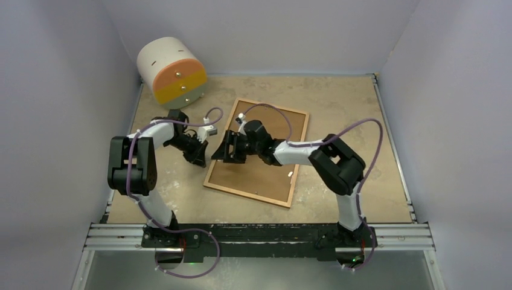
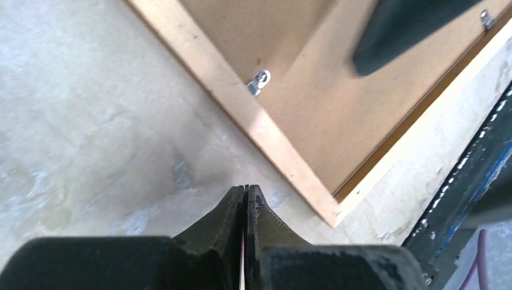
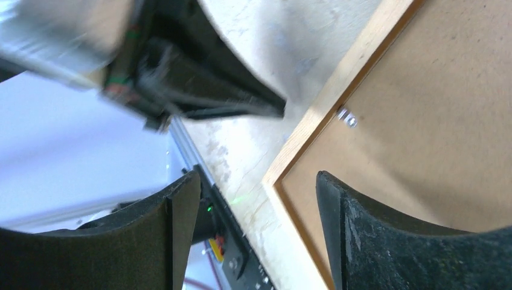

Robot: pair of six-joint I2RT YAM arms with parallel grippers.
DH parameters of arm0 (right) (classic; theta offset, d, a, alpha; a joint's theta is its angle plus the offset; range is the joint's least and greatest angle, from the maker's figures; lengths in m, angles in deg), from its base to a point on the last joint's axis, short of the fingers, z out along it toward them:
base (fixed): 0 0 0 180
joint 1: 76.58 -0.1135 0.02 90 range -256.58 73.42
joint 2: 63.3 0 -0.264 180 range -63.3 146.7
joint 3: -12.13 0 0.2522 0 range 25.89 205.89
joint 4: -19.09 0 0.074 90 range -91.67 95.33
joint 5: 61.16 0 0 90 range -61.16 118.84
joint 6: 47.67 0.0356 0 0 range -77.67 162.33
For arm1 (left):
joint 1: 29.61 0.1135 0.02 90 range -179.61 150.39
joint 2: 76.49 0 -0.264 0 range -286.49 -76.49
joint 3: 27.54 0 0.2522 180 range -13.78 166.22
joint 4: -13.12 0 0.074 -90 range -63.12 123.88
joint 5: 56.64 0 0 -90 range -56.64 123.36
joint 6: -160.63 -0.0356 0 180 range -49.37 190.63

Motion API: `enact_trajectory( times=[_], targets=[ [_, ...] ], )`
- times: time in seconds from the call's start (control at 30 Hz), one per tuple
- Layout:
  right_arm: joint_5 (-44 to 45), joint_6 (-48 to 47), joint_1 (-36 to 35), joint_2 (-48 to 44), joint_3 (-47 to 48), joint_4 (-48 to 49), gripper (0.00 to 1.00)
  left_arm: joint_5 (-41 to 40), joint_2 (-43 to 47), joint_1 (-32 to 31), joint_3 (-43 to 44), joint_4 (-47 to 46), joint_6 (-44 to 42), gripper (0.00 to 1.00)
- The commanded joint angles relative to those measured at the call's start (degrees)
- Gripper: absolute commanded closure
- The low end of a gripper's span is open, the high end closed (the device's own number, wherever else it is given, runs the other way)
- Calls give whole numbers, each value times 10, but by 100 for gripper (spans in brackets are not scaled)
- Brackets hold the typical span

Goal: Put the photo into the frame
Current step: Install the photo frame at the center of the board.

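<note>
While the thin orange-brown wooden picture frame [image 1: 247, 195] lies glass side down on the mottled beige tabletop [image 1: 338, 103], a plain brown backing board [image 1: 265, 175] fills its opening, and both end effectors sit at its left long side.

The left end effector [image 2: 246, 192] has its two black fingers pressed together. Its tips are over bare tabletop, just outside the frame's pale wooden rail and near one corner. Whether they touch the surface cannot be told. A hairline pale sliver shows in the seam between these fingers, low in the left wrist view (too thin to say what it is).

The right end effector [image 3: 258, 175] is spread wide. One finger is over the backing board and the other is beyond the rail, with a corner of the frame between them. A small silver metal tab [image 3: 347, 116] sits on the board against the rail, just ahead of the right end effector.

The two end effectors point toward each other, close but apart. The photo cannot be made out in any view. A white drum with an orange-and-yellow face [image 1: 172, 72] stands well beyond the left end effector.
</note>
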Motion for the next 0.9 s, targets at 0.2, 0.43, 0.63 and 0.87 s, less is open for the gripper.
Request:
enact_trajectory(
  times=[0.2,0.43,0.63,0.87],
  targets=[
    [4,-70,164,-241,-141,-100,14,-21,-5,14,21,4,-50,85],
    [121,-165,311,-333,-177,-245,2,-52,9,-47,-33,-45,-46,77],
    [122,-202,372,-307,-158,-245,1,-43,9,-107,-54,-47,-35,77],
    [67,-196,353,-226,-62,-218,2,-36,57,-176,-53,7,-64,81]
  ],
)
